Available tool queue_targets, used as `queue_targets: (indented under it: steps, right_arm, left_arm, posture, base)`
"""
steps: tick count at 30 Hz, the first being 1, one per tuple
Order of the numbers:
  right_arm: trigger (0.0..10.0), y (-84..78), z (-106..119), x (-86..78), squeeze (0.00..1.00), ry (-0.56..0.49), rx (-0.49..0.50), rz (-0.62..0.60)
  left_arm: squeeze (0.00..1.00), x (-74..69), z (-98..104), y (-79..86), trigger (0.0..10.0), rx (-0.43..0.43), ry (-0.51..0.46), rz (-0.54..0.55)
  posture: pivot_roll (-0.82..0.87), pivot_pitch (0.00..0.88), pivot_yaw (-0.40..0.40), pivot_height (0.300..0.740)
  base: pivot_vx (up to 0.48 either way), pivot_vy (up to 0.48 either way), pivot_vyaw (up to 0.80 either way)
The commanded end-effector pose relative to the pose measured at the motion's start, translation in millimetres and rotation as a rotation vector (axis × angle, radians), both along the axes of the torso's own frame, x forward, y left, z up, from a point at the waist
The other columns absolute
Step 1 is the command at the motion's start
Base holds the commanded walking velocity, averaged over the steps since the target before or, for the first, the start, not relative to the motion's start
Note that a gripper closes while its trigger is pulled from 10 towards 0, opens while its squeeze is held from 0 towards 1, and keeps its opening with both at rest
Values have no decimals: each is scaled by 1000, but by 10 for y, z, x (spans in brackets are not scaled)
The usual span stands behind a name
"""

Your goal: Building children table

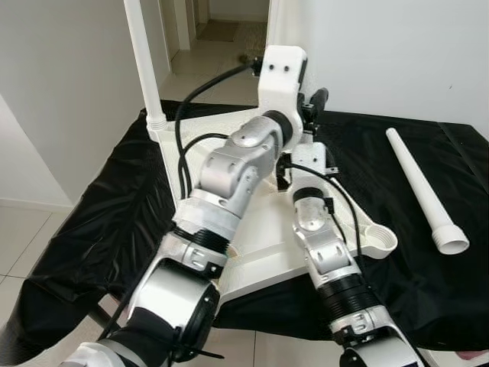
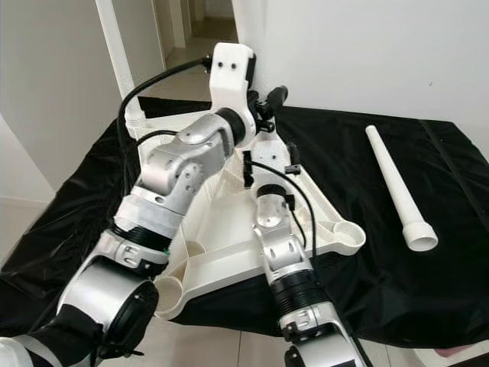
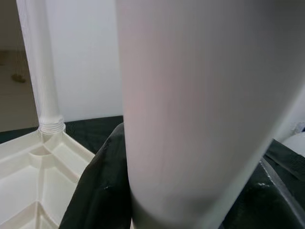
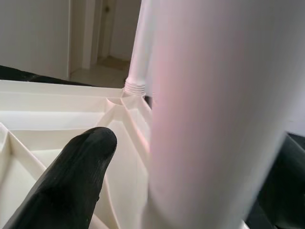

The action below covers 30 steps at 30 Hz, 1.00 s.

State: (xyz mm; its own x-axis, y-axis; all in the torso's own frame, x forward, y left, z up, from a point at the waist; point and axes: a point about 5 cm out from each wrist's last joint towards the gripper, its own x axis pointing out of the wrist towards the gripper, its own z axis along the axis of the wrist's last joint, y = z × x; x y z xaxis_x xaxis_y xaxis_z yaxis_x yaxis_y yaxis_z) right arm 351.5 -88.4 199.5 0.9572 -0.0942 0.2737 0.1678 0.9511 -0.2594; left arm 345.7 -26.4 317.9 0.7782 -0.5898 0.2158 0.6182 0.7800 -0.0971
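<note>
The white table top (image 1: 267, 237) lies upside down on a black cloth (image 1: 99, 214). One white leg (image 1: 145, 61) stands screwed into its far left corner. At the far right corner a second leg (image 3: 190, 114) stands upright. My left gripper (image 1: 309, 107) is shut on it up high. Lower down, my right gripper (image 1: 294, 164) is at the same leg (image 4: 214, 114), open. One black finger (image 4: 71, 176) stands a little apart from the tube, and the other finger is hidden. A third leg (image 1: 424, 191) lies loose on the cloth to the right.
A round empty socket (image 1: 376, 238) sits at the top's near right corner. A white wall rises close behind the cloth on the right. A doorway and tiled floor (image 1: 221, 46) lie beyond the far edge. The cloth's front edge hangs near my body.
</note>
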Motion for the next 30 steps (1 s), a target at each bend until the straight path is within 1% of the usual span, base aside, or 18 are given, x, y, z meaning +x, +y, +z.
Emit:
queue_targets:
  steps: [1, 7, 9, 14, 15, 16, 19, 20, 21, 22, 23, 25, 26, 29, 30]
  right_arm:
    - [10000, 24, 57, 19, 0, -41, -14, -22]
    - [10000, 28, 87, 26, 0, -63, -21, -37]
    - [10000, 9, 104, 23, 0, -82, -8, -56]
    - [10000, 6, 107, 32, 0, -86, 8, -65]
    - [6000, 5, 98, 37, 0, -82, 15, -67]
    - [6627, 5, 94, 38, 0, -81, 20, -70]
    - [6627, 5, 90, 41, 0, -81, 24, -73]
    - [4588, 0, 93, 45, 0, -86, 21, -77]
    - [4353, -4, 95, 50, 0, -89, 21, -81]
    - [4353, -4, 95, 50, 0, -89, 21, -81]
    - [706, -15, 96, 62, 0, -86, 34, -85]
    - [706, -22, 96, 70, 0, -83, 44, -88]
    - [0, -30, 105, 76, 0, -88, 38, -95]
    - [0, -49, 122, 90, 0, -101, 29, -111]
    - [0, -61, 135, 102, 0, -105, 41, -118]
  left_arm:
    - [0, -27, 92, -53, 10000, -8, -37, 34]
    - [0, -37, 95, -82, 10000, -1, -45, 26]
    - [0, -35, 102, -83, 10000, -1, -50, 27]
    - [0, -33, 115, -78, 10000, -4, -55, 32]
    - [0, -31, 121, -76, 10000, -3, -57, 33]
    - [0, -34, 127, -76, 10000, -5, -59, 33]
    - [0, -37, 131, -76, 10000, -6, -60, 33]
    - [0, -39, 134, -79, 10000, -6, -62, 33]
    - [0, -43, 136, -83, 10000, -6, -62, 33]
    - [0, -43, 136, -83, 10000, -6, -62, 33]
    - [0, -55, 140, -93, 10000, -8, -63, 28]
    - [0, -63, 143, -100, 10000, -10, -64, 24]
    - [0, -73, 145, -108, 10000, -14, -62, 19]
    - [0, -97, 149, -123, 10000, -17, -63, 11]
    - [0, -107, 150, -133, 10000, -18, -64, 6]
  posture:
    - [-3, 6, -7, 740]
    - [0, 1, -10, 740]
    - [5, 0, -15, 740]
    - [6, 0, -15, 740]
    - [6, 0, -15, 740]
    - [6, 0, -15, 740]
    - [6, 0, -15, 740]
    - [9, 0, -16, 740]
    - [9, 0, -16, 740]
    - [9, 0, -16, 740]
    - [10, 0, -17, 740]
    - [10, 0, -17, 740]
    - [13, 0, -17, 740]
    - [13, 0, -17, 740]
    - [16, 0, -18, 740]
  base:
    - [0, 0, 0]
    - [0, 0, 0]
    - [0, 0, 0]
    - [0, 0, 0]
    - [0, 0, 0]
    - [0, 0, 0]
    - [0, 0, 0]
    - [0, 0, 0]
    - [0, 0, 0]
    - [0, 0, 0]
    - [0, 0, 0]
    - [0, 0, 0]
    - [0, 0, 0]
    - [0, 0, 0]
    - [0, 0, 0]
